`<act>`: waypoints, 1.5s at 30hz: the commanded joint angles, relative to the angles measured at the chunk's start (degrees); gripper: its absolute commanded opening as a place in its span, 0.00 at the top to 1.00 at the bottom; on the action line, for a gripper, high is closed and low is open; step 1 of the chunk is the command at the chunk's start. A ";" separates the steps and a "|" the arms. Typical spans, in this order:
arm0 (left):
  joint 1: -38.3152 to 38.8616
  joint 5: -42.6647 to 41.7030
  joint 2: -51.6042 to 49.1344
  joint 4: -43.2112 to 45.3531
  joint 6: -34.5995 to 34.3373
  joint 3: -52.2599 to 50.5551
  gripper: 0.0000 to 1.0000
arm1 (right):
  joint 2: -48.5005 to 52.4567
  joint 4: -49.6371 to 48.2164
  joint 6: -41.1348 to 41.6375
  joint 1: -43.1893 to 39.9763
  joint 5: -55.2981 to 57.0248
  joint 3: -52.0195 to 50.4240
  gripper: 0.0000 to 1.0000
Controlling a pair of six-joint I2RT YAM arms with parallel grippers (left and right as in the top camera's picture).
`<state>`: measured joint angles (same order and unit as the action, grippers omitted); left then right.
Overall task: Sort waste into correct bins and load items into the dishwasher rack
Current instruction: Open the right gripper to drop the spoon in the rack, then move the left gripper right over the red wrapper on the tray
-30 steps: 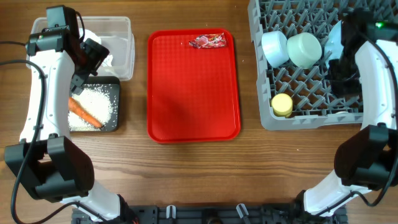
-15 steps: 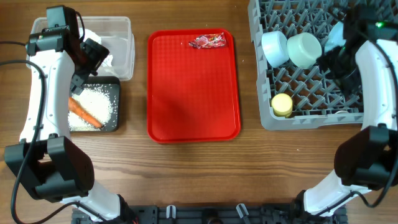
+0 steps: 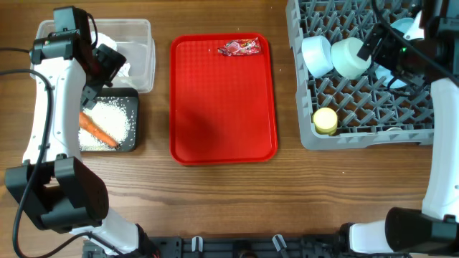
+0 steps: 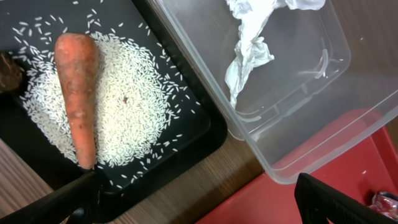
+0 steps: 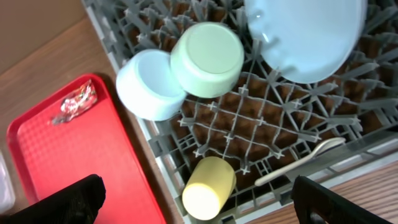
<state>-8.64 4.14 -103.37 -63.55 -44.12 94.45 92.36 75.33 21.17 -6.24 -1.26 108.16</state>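
The grey dishwasher rack (image 3: 308,140) (image 5: 161,163) holds a pale blue bowl (image 3: 315,55) (image 5: 149,84), a mint bowl (image 3: 351,57) (image 5: 207,59), a yellow cup (image 3: 325,120) (image 5: 208,186), a pale blue plate (image 5: 305,34) and a white spoon (image 5: 298,162). My right gripper (image 3: 380,57) (image 5: 202,208) hovers open above them, holding nothing. A red wrapper (image 3: 240,47) (image 5: 73,102) lies on the red tray. My left gripper (image 3: 106,80) (image 4: 199,211) hangs open over the edge between the black tray (image 3: 133,122) and the clear tub (image 3: 140,54). Carrot (image 4: 78,93), rice (image 4: 130,106) and a brown lump (image 4: 9,71) are in the black tray. Tissue (image 4: 249,50) is in the tub.
The flat red tray (image 3: 222,100) lies mid-table between the bins and the rack, bare apart from the wrapper at its far edge. Wooden tabletop (image 3: 229,201) runs along the front.
My right gripper has opened wide and lifted away from the right side of the rack, towards the bowls. The left arm has not moved.
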 commanded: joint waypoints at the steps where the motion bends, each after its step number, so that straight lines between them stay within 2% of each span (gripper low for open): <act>1: 0.07 -2.82 1.57 2.08 -1.57 0.07 0.00 | 0.87 0.04 -3.26 -0.09 -0.31 0.11 0.00; 7: 0.07 -2.40 1.60 -4.15 -0.15 0.07 0.00 | 0.87 1.14 -4.70 -0.09 0.83 0.11 0.00; 10: 0.20 -4.81 1.60 -1.57 2.91 0.07 0.15 | 0.90 0.81 -4.70 -0.09 1.53 0.11 0.00; 12: 1.57 -9.64 1.57 2.19 7.74 0.07 0.32 | 0.92 0.85 -4.68 -0.09 1.62 0.11 0.00; 13: 2.73 -11.98 1.60 4.48 9.33 0.07 0.33 | 0.92 0.90 -4.72 -0.09 1.64 0.11 0.00; 15: 5.53 -13.57 1.60 8.44 10.12 0.07 0.31 | 0.92 0.94 -4.70 -0.09 1.73 0.11 0.00; 18: 12.87 -11.45 1.29 16.13 10.29 0.07 0.23 | 0.92 1.42 -4.68 -0.09 2.67 0.11 0.00; 20: 18.16 -6.86 0.74 20.68 10.25 0.09 0.05 | 0.92 1.70 -4.68 -0.09 2.91 0.11 0.00; 21: 21.22 -3.56 0.31 23.10 10.23 0.09 0.01 | 0.92 1.90 -4.68 -0.09 2.91 0.11 0.00; 24: 28.04 3.63 -1.90 26.23 9.14 1.44 0.01 | 0.92 2.49 -4.66 -0.09 2.93 0.11 0.00; 26: 30.97 5.33 -4.07 25.55 9.18 4.22 0.01 | 0.92 2.99 -4.66 -0.09 2.91 0.11 0.00; 30: 34.47 5.42 -11.82 18.49 11.21 18.21 0.01 | 0.92 3.76 -4.46 -0.09 2.86 0.11 0.00; 36: 35.17 5.16 -26.27 9.16 15.43 41.48 0.01 | 0.92 5.18 -4.46 -0.09 2.86 0.11 0.00; 39: 35.17 5.16 -31.45 9.75 15.41 44.83 0.01 | 0.92 5.16 -3.98 -0.09 2.84 0.11 0.00; 45: 35.36 4.70 -40.24 13.49 15.39 44.78 0.02 | 0.92 5.31 -2.91 -0.09 2.43 0.11 0.00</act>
<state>26.57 8.34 -137.03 -51.37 -30.13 138.76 92.68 80.38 17.74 -6.24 0.47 108.16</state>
